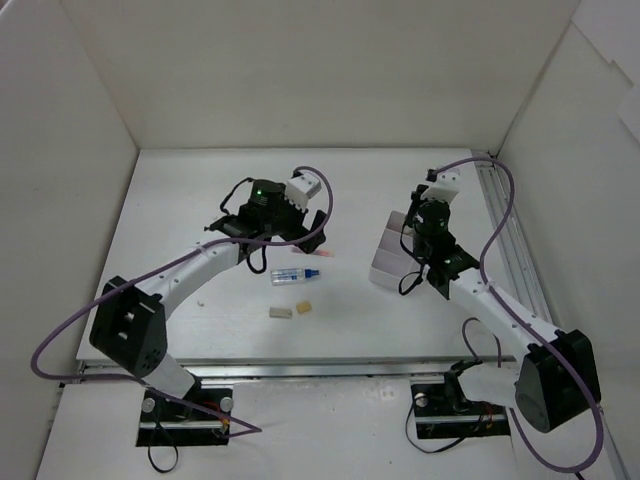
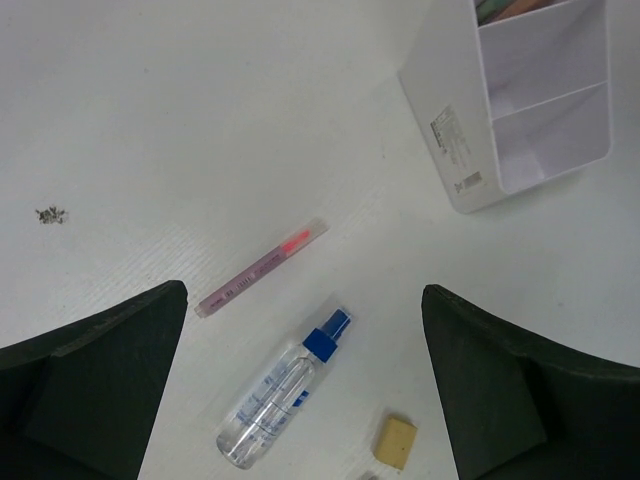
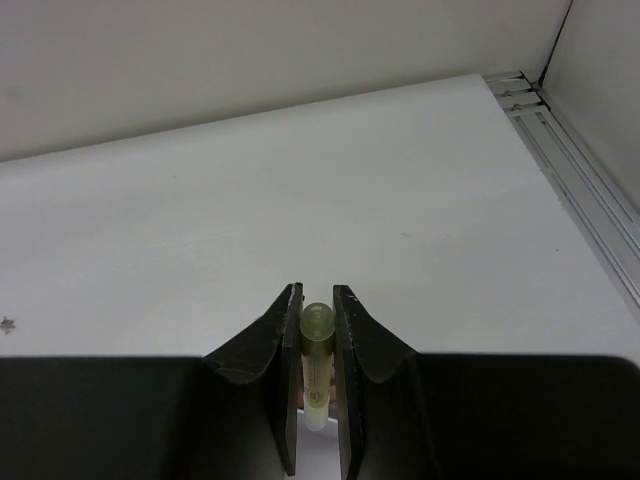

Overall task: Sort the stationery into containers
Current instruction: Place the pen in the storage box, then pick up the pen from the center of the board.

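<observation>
My left gripper (image 1: 312, 228) hangs open and empty above the table. Below it in the left wrist view, between its fingers (image 2: 95, 385), lie a red pen (image 2: 262, 267), a clear stubby tube with a blue end (image 2: 283, 391) and a beige eraser (image 2: 394, 441). The top view shows the tube (image 1: 293, 276), the red pen (image 1: 325, 256) and two erasers (image 1: 281, 312) (image 1: 304, 307). The white three-compartment box (image 1: 385, 262) (image 2: 450, 130) stands right of them. My right gripper (image 1: 414, 222) (image 3: 317, 300) is over the box, shut on a pale yellow pen (image 3: 317, 345). No grey pen shows on the table.
White walls close in the table at the back and both sides. A metal rail (image 1: 505, 215) (image 3: 580, 150) runs along the right edge. A small white scrap (image 1: 201, 298) lies at the left. Something dark shows in the box's far compartment (image 2: 500, 10).
</observation>
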`<state>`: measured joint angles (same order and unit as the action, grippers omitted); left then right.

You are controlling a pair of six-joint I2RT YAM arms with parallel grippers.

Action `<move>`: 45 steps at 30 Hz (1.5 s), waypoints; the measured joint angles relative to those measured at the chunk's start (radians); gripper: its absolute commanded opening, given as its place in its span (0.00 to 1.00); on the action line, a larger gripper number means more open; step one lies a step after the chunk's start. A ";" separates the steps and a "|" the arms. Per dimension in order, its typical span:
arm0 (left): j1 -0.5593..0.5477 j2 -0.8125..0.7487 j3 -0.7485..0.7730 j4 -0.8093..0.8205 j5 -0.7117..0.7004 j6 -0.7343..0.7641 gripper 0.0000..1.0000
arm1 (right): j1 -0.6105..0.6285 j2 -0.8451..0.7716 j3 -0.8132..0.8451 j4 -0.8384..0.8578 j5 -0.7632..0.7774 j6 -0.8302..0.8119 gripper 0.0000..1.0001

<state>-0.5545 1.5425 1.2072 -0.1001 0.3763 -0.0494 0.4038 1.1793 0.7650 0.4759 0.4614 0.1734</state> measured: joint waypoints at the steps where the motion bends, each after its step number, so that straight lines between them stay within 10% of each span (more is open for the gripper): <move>1: 0.000 0.017 0.005 -0.007 -0.007 0.006 1.00 | -0.005 0.020 0.000 0.018 0.005 -0.013 0.00; 9: 0.000 0.170 0.102 -0.070 -0.037 0.071 1.00 | -0.025 0.175 0.004 0.098 0.015 -0.044 0.02; 15: 0.000 0.286 0.203 -0.114 -0.037 0.124 1.00 | -0.025 0.168 -0.017 0.112 0.014 -0.013 0.56; 21: 0.000 0.374 0.233 -0.179 -0.043 0.161 1.00 | -0.025 0.025 -0.082 0.109 0.000 0.014 0.76; 45: 0.000 0.482 0.237 -0.255 -0.200 0.155 0.86 | -0.026 -0.307 -0.133 -0.051 -0.076 0.085 0.84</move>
<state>-0.5541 2.0247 1.4445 -0.3550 0.1768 0.1059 0.3782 0.8726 0.6319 0.4252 0.3851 0.2581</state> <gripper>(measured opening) 0.865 0.841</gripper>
